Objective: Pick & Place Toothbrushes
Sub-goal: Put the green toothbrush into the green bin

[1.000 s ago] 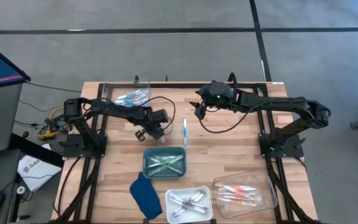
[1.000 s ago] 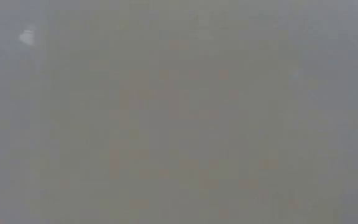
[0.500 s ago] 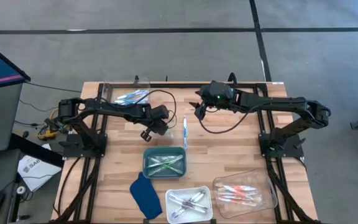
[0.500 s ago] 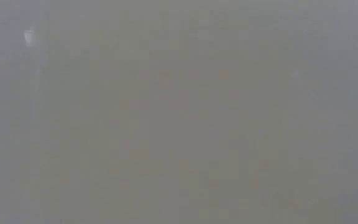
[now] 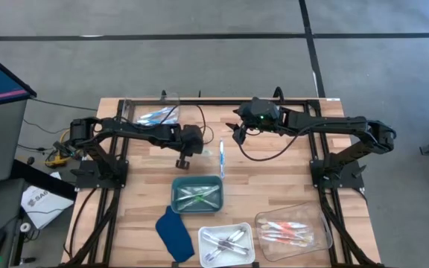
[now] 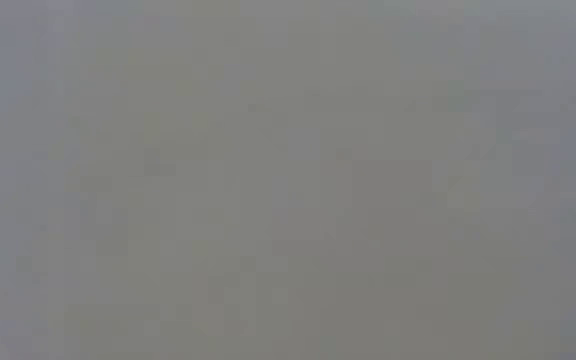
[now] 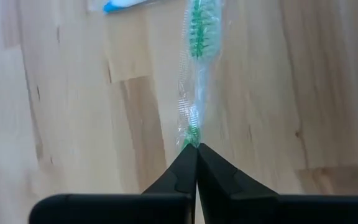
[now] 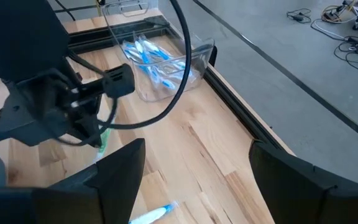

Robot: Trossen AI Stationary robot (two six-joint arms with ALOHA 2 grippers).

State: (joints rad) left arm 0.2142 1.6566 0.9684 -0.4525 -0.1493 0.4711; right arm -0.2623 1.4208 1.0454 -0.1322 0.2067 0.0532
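While pinching a green toothbrush (image 7: 195, 93) above bare wood, left jaws (image 7: 196, 149) mid-table; right jaws (image 8: 191, 168) spread.

The high view looks down at a slant on the whole bench (image 5: 274, 179). The low view shows only grey blur. The left wrist view faces the bench closely; the right wrist view looks across it, sharing the clear bin (image 8: 166, 65).

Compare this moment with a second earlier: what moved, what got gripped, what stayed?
The left gripper shifted slightly toward the table's middle and far side and closed on a wrapped green toothbrush, which it now holds. The right gripper, the blue toothbrush on the table and the trays stayed put.
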